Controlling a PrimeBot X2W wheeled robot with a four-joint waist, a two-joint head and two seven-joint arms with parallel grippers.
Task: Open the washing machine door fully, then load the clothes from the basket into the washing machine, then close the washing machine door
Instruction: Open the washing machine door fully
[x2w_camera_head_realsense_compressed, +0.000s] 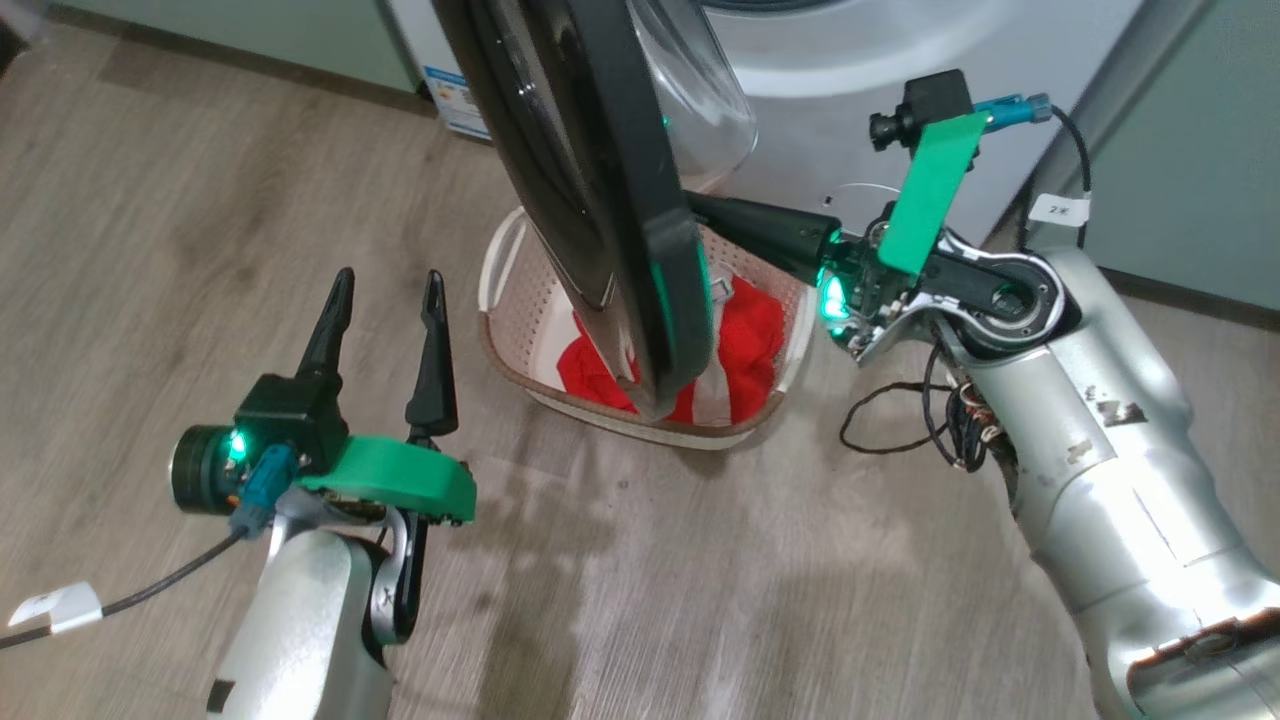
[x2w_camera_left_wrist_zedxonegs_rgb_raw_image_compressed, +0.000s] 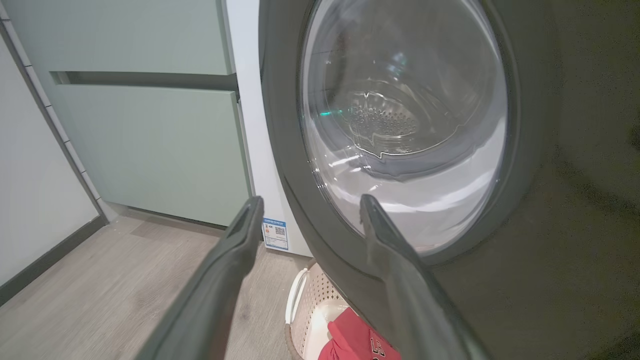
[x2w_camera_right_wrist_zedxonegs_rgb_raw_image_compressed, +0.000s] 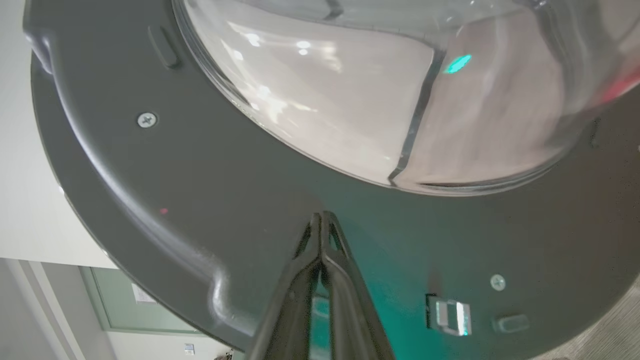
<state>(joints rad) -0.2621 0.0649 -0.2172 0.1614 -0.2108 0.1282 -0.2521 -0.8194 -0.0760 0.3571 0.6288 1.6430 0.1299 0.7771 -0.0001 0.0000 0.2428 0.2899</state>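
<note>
The washing machine door (x2w_camera_head_realsense_compressed: 600, 200) stands partly open, edge-on to me, with its black rim hanging over the basket (x2w_camera_head_realsense_compressed: 505, 300). Red and white clothes (x2w_camera_head_realsense_compressed: 745, 340) lie in the basket. My right gripper (x2w_camera_head_realsense_compressed: 695, 205) is shut and empty, its tips pressed against the door's inner rim (x2w_camera_right_wrist_zedxonegs_rgb_raw_image_compressed: 200, 190) just below the glass bowl (x2w_camera_right_wrist_zedxonegs_rgb_raw_image_compressed: 375, 100); the right wrist view shows the closed tips (x2w_camera_right_wrist_zedxonegs_rgb_raw_image_compressed: 322, 216) there. My left gripper (x2w_camera_head_realsense_compressed: 390, 275) is open and empty, left of the basket and facing the door's outer face (x2w_camera_left_wrist_zedxonegs_rgb_raw_image_compressed: 550, 200). The white washing machine (x2w_camera_head_realsense_compressed: 850, 110) stands behind.
Pale green cabinets (x2w_camera_left_wrist_zedxonegs_rgb_raw_image_compressed: 150, 140) flank the washer on the left and another (x2w_camera_head_realsense_compressed: 1200, 150) on the right. A blue sticker (x2w_camera_left_wrist_zedxonegs_rgb_raw_image_compressed: 275, 233) marks the washer's lower corner. Wood floor (x2w_camera_head_realsense_compressed: 650, 580) spreads in front of the basket. Loose cables (x2w_camera_head_realsense_compressed: 900, 420) hang by my right wrist.
</note>
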